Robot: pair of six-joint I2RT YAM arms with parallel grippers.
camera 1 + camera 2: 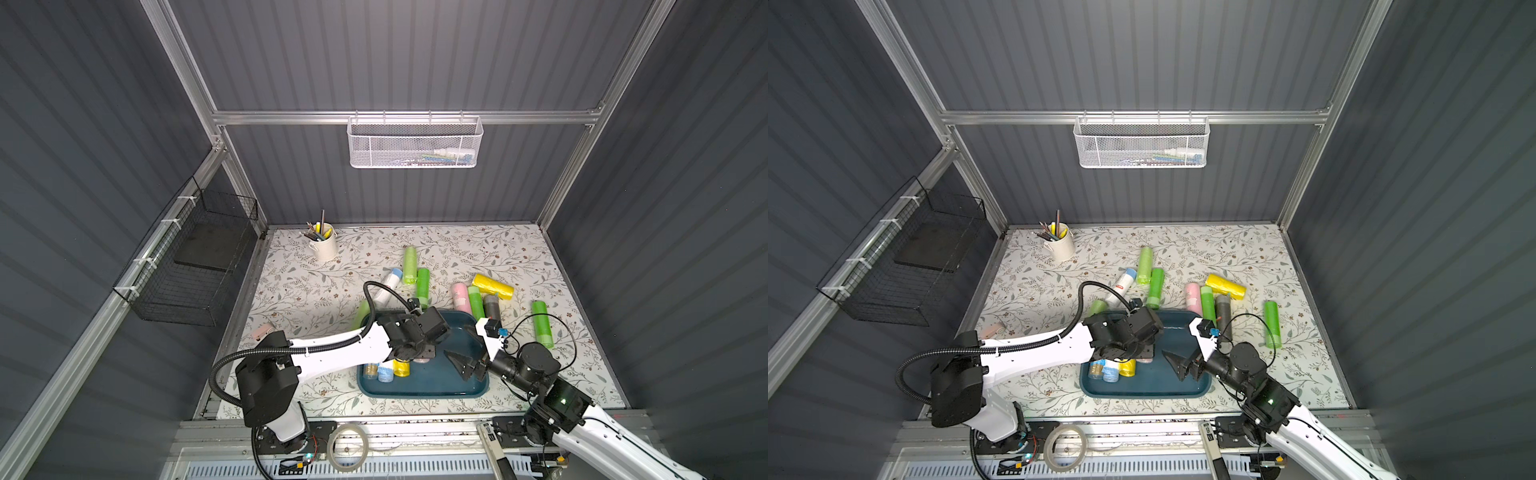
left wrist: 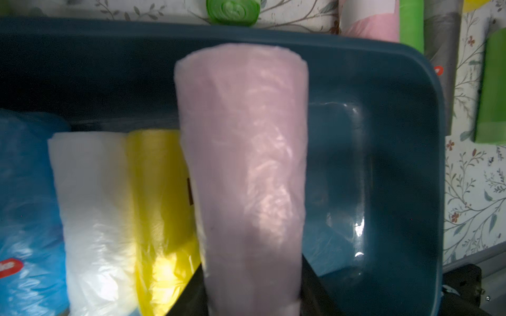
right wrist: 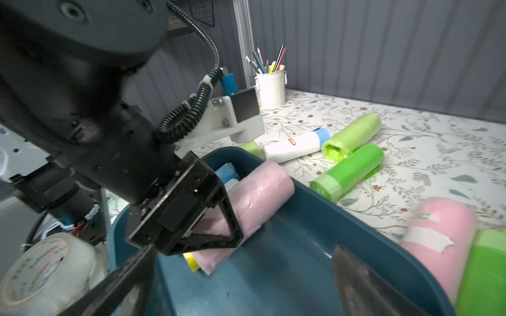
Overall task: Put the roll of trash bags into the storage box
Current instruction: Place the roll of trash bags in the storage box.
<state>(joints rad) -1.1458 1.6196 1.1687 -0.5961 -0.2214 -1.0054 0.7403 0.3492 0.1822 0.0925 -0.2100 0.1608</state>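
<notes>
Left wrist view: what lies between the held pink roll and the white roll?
A yellow roll, lying in the storage box beside the white roll; the left wrist view shows it.

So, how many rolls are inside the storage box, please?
4: blue roll, white roll, yellow roll side by side; pink roll beside them, in the left end effector. The arm may hide more.

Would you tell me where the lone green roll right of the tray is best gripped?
Across its middle, from straight above: the lone green roll lies flat, touching nothing else, both long sides free for the open right gripper.
</notes>
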